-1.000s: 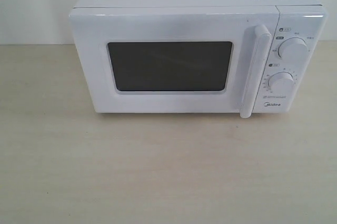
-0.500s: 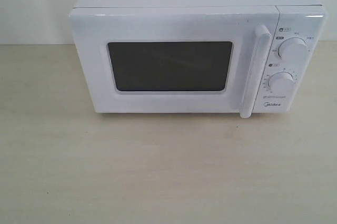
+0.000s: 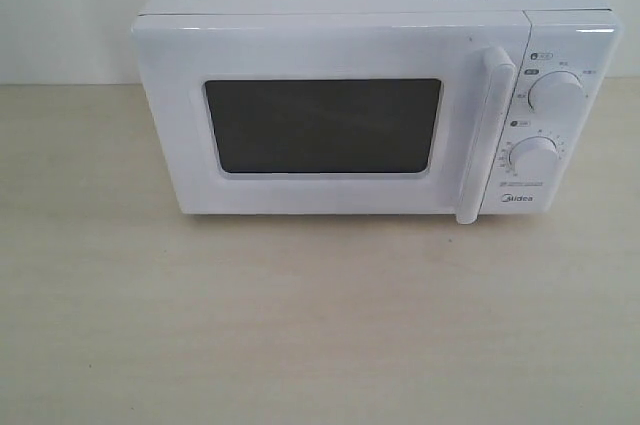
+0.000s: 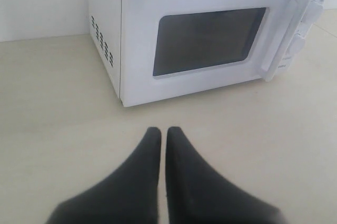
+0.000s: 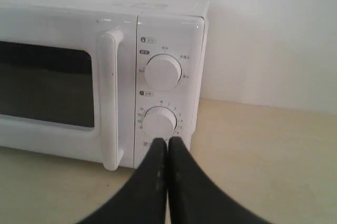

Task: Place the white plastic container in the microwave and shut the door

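Observation:
The white microwave [image 3: 375, 110] stands on the beige table with its door [image 3: 320, 125] closed flat against the body; the vertical bar handle [image 3: 480, 135] is beside the two round knobs [image 3: 555, 93]. The white plastic container is out of view in every frame. Neither gripper appears in the exterior view. My left gripper [image 4: 163, 132] is shut and empty, hovering over the table some way in front of the microwave [image 4: 210, 29]. My right gripper [image 5: 167, 140] is shut and empty too, its tips lined up below the lower knob [image 5: 159, 121] near the handle [image 5: 109, 97].
Bare beige table [image 3: 320, 325] stretches in front of the microwave. A white wall [image 5: 268, 34] rises behind it. Vent slots [image 4: 101, 39] mark the microwave's side nearest the left arm.

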`<move>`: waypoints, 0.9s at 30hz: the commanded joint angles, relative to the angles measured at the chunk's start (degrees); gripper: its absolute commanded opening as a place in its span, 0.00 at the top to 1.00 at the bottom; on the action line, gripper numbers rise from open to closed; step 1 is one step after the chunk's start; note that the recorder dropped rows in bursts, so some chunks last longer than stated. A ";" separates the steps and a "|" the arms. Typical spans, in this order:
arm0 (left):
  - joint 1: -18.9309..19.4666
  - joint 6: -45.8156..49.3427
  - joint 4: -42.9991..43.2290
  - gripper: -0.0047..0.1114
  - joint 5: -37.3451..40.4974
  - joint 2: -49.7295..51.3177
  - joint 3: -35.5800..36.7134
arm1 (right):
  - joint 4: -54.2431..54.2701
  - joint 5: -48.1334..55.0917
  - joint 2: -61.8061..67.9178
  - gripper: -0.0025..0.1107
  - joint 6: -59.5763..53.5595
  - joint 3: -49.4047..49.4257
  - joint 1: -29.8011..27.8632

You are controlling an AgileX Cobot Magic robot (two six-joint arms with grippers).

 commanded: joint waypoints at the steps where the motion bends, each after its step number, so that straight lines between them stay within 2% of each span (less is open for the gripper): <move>1: -0.17 -0.07 0.28 0.92 -0.18 -0.39 0.25 | 0.17 0.30 -0.36 0.98 -0.19 0.61 -0.16; 11: -0.17 -0.07 0.28 0.92 -0.18 -0.39 0.25 | 0.43 5.62 -0.36 0.98 5.40 0.61 -0.16; 19: -0.17 -0.07 0.28 0.92 -0.18 -0.39 0.25 | 0.43 11.48 -0.36 0.98 5.15 0.61 -0.16; 27: -0.17 -0.07 0.28 0.92 -0.18 -0.39 0.25 | 0.43 11.51 -0.36 0.98 4.88 0.61 -0.16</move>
